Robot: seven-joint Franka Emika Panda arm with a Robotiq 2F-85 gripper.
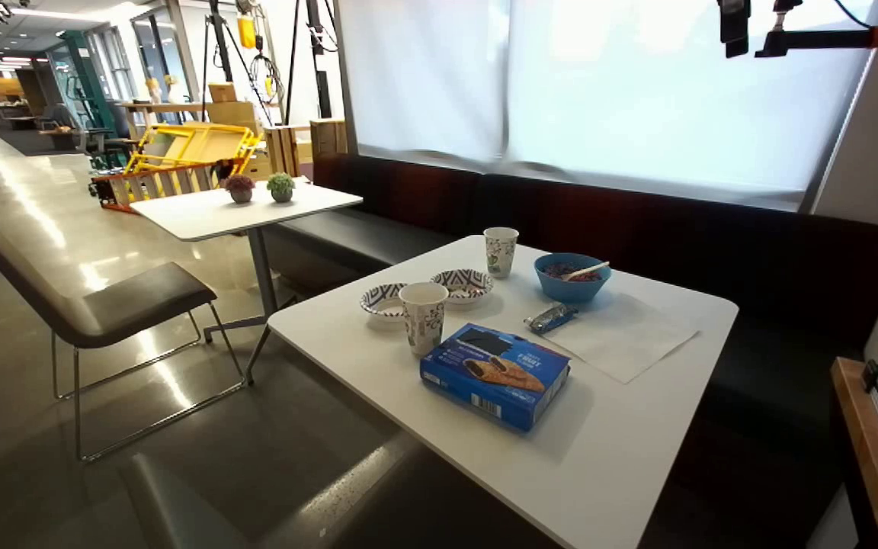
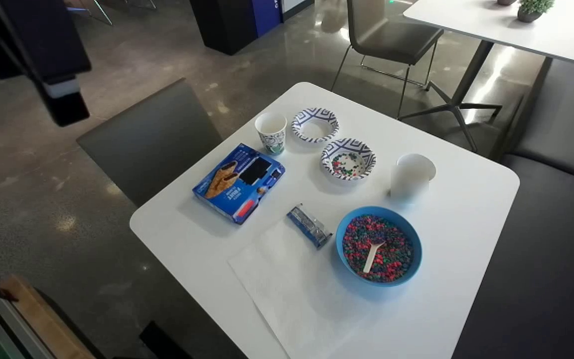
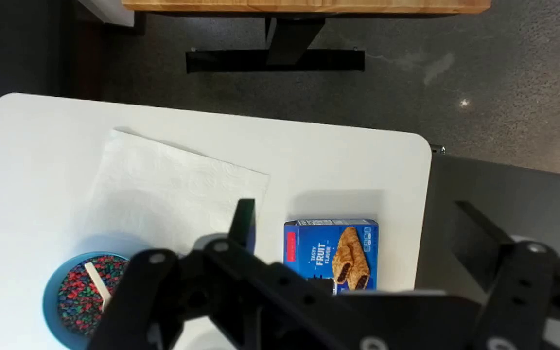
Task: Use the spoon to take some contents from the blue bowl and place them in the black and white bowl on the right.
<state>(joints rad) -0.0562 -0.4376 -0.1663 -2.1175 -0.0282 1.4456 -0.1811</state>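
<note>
The blue bowl [image 2: 376, 211] holds many small coloured pieces. It shows in both exterior views [image 1: 572, 291] and partly in the wrist view [image 3: 50, 301]. The light-coloured spoon [image 2: 371, 258] rests in it on the pieces, also visible in the wrist view [image 3: 97, 282]. Two black and white patterned bowls stand side by side. One patterned bowl [image 2: 349, 144] holds a few coloured pieces; the other patterned bowl [image 2: 315, 113] looks empty. My gripper [image 3: 358, 209] is open and empty, high above the table; its fingers appear either side of the blue box, touching nothing.
A flat blue box [image 2: 239, 184] lies near the table edge beside a paper cup [image 2: 271, 134]. Another cup [image 1: 501, 252] stands between the blue bowl and the patterned bowls. A wrapped bar [image 2: 309, 227] and a white paper towel [image 2: 297, 284] lie beside the blue bowl.
</note>
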